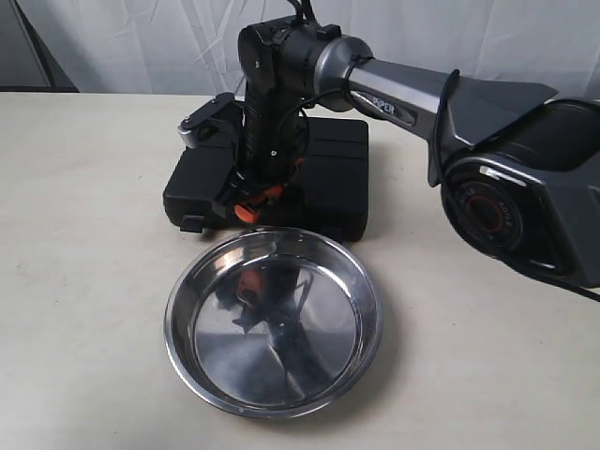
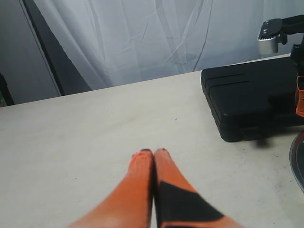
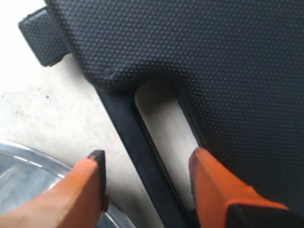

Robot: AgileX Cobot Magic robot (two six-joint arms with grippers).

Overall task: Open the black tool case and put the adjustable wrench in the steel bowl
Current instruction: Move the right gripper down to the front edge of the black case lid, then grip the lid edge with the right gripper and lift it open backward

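The black tool case (image 1: 328, 169) lies closed on the table behind the steel bowl (image 1: 309, 347), which holds nothing. My right gripper (image 1: 258, 202) points down at the case's front edge. In the right wrist view it (image 3: 148, 156) is open, its orange fingers astride the case's carry handle (image 3: 133, 137), with the bowl's rim (image 3: 23, 166) just beside. My left gripper (image 2: 153, 152) hovers shut over bare table, well to the side of the case (image 2: 251, 95), and holds nothing. No adjustable wrench is in view.
White curtains hang behind the table. A case latch tab (image 1: 192, 223) sticks out at the front left corner. The right arm's silver wrist camera (image 1: 197, 122) juts over the case's left end. The bowl's edge (image 2: 298, 161) shows in the left wrist view.
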